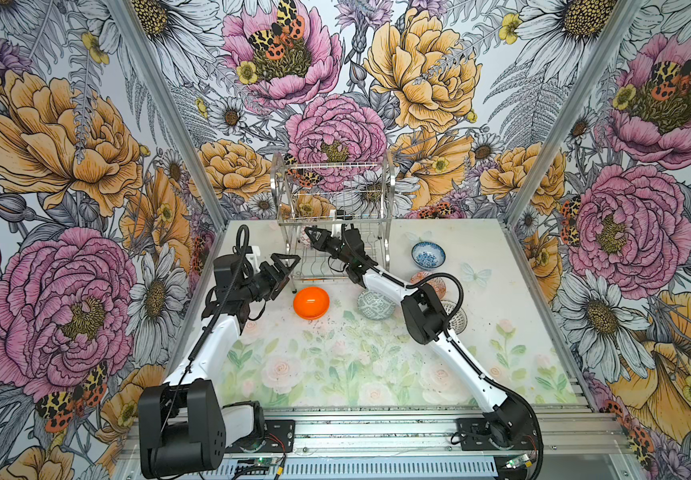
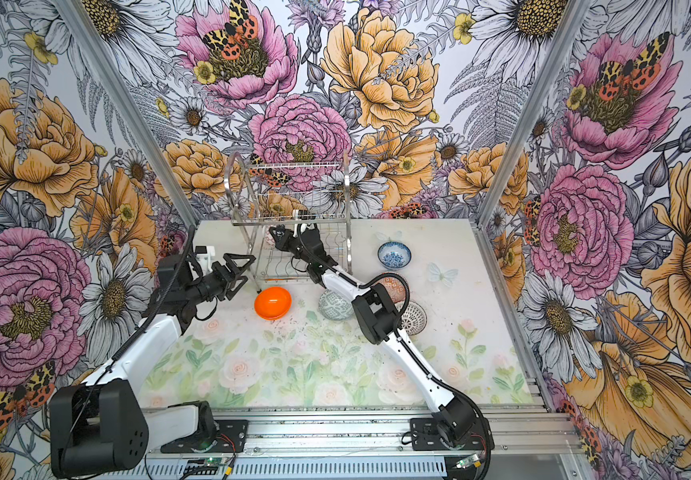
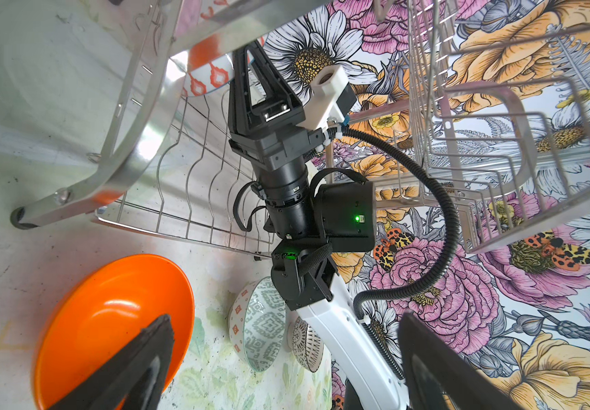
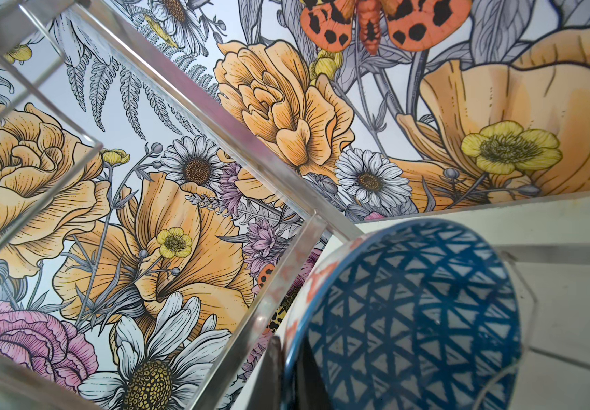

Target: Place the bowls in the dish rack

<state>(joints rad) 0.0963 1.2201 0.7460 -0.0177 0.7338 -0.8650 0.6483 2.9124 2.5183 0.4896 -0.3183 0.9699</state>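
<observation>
In the right wrist view we see a bowl [image 4: 410,319] very close up, with blue triangles inside and orange-red marks outside. The right gripper [image 1: 312,235] is pinched tight on its rim. It holds the bowl tilted inside the bottom shelf of the dish rack [image 1: 335,193]. We cannot tell if the bowl touches the wires.

The left gripper [image 1: 287,272] is wide open and holds nothing. It hangs just beside the rack's front corner, at 8 o'clock from that shelf.

At 5 o'clock from the left gripper, the plain orange bowl [image 1: 311,303] sits on the surface [image 1: 335,365], just in front of the rack. At 3 o'clock from it is the grey-green bowl [image 1: 376,304], showing us its inside. The blue flower bowl [image 1: 428,254] stands upright at 3 o'clock from the rack. A red-patterned bowl [image 1: 434,286] and a white bowl with black lines [image 1: 458,318] peek out from behind the right arm [image 1: 422,316].
</observation>
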